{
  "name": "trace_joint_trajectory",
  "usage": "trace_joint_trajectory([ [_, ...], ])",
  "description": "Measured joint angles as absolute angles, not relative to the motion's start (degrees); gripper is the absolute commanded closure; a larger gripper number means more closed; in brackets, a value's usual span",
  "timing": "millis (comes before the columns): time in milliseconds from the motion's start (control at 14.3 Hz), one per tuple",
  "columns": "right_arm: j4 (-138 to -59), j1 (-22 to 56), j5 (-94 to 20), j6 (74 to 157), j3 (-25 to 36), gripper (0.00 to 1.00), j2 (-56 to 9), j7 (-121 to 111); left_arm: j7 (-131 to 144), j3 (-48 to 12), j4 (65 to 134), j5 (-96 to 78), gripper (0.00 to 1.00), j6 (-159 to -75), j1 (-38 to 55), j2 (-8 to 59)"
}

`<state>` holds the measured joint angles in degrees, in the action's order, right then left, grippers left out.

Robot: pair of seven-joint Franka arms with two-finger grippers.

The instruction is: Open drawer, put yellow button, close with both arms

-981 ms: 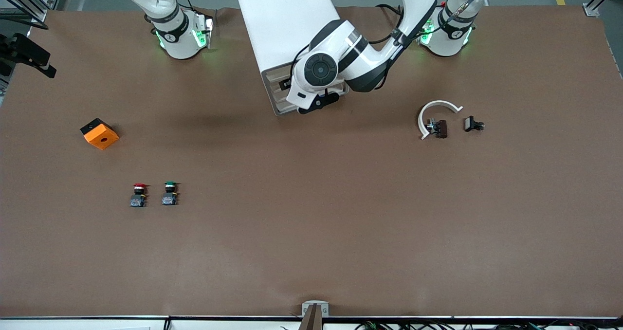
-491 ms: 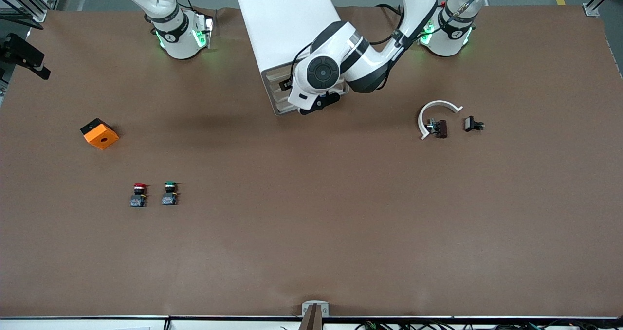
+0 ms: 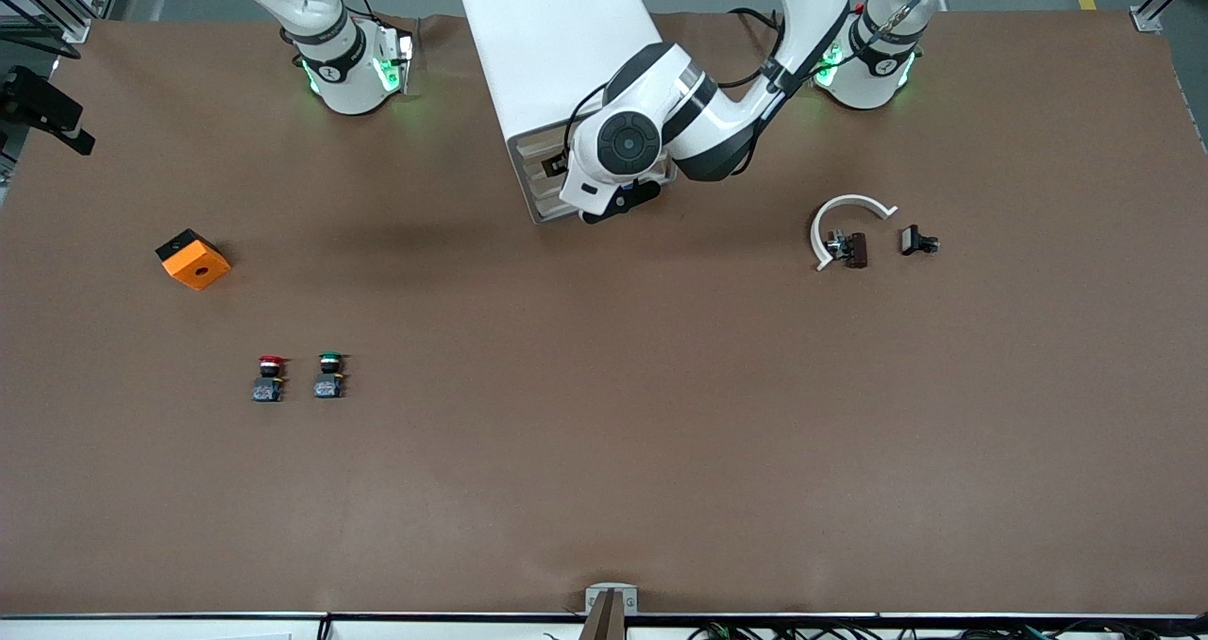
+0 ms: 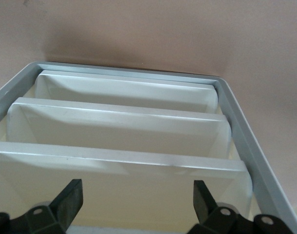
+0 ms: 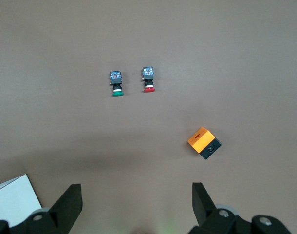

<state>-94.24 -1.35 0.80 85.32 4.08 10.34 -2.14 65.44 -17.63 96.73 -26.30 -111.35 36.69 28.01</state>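
Note:
The white cabinet (image 3: 552, 45) stands at the robots' side of the table, between the two bases. Its uppermost drawer (image 3: 530, 152) looks pushed in. My left gripper (image 3: 564, 162) is at the cabinet's front. In the left wrist view it (image 4: 136, 190) is open, with a beige drawer front (image 4: 129, 200) between its fingers and not touched; I cannot tell which drawer that is. My right gripper (image 5: 136, 190) is open and empty, high over the table near its base. The yellow button is out of view.
A red-capped button (image 3: 270, 378) and a green-capped button (image 3: 329, 376) stand side by side toward the right arm's end. An orange and black block (image 3: 193, 259) lies between them and the right base. A white curved part (image 3: 843, 227) and small black parts (image 3: 917, 240) lie toward the left arm's end.
My left hand has stayed at the cabinet's front. Nothing on the table has moved.

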Motion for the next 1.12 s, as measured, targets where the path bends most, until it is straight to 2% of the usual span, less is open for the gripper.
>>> trace_joint_trajectory([
  [491,-94.32,-1.35,0.60,85.25,4.08,0.00,10.34,-1.90,64.90,-17.42,96.26,-22.38,0.00,-117.87,32.18,28.01],
  [981,-94.35,-1.45,0.13,85.25,5.16,0.00,10.34,-3.79,65.01,-17.34,95.66,-10.13,0.00,-117.77,27.78,27.03],
  [1121,-94.35,-1.50,0.06,85.25,5.31,0.00,10.34,-3.94,64.12,-17.35,95.50,-6.78,0.00,-115.22,25.56,26.33],
])
